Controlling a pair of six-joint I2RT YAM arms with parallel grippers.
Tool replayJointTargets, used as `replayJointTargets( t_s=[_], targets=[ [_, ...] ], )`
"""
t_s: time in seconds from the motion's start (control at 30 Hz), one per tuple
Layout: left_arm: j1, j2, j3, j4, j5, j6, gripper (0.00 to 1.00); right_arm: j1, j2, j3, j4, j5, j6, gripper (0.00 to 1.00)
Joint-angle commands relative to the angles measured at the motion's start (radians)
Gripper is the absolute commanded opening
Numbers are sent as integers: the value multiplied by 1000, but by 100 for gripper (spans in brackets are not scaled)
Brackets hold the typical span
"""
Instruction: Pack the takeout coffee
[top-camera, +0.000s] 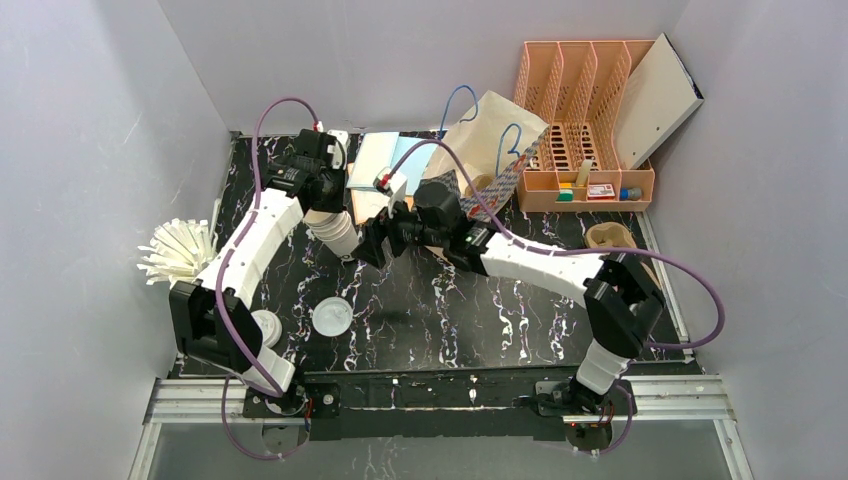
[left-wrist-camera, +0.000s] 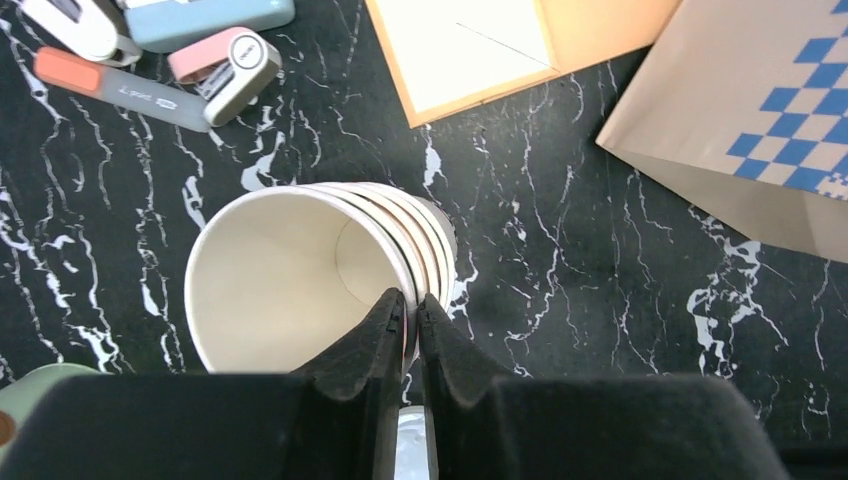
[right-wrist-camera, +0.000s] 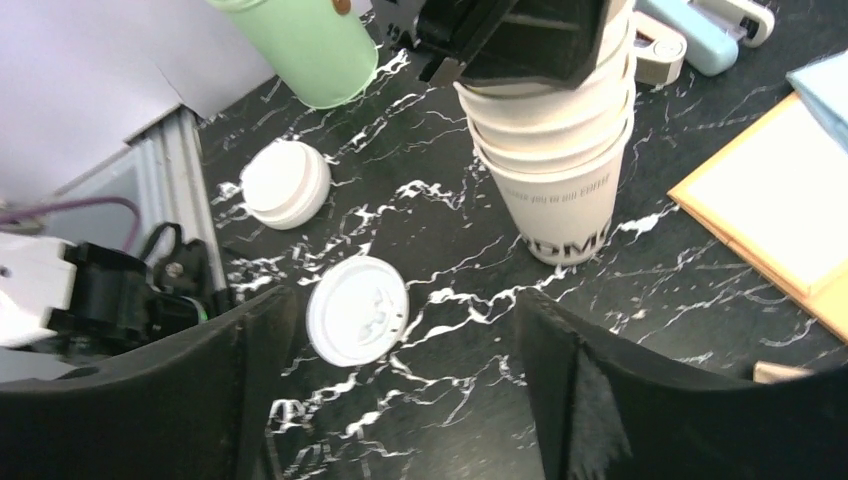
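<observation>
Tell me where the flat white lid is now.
In the top view the flat white lid lies on the table left of centre, nearer the arms than the stack of cream cups, right of a second white lid.

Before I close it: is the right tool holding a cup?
No, the right tool is open and empty, short of the stacked cups.

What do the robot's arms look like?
The left arm and right arm have white shells with black joints. A purple cable runs along each. The left gripper and right gripper are black, each with two wedge-shaped fingers.
</observation>
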Motion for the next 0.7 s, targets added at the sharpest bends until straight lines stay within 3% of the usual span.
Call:
replayJointTargets(
  t_s=[0.0, 0.27, 0.53, 0.67],
  targets=[
    [-1, -41, -19, -21, 62, 11, 11, 19, 9, -82, 291, 21, -74, 97],
    [-1, -80, -59, -26, 127, 24, 26, 32, 78, -167, 490, 43, -167, 98],
    [-5, -112, -51, -38, 197, 29, 24, 32, 111, -183, 560, 45, -205, 98],
    [-13, -112, -49, -51, 220, 35, 15, 33, 137, -177, 590, 49, -212, 94]
  ],
)
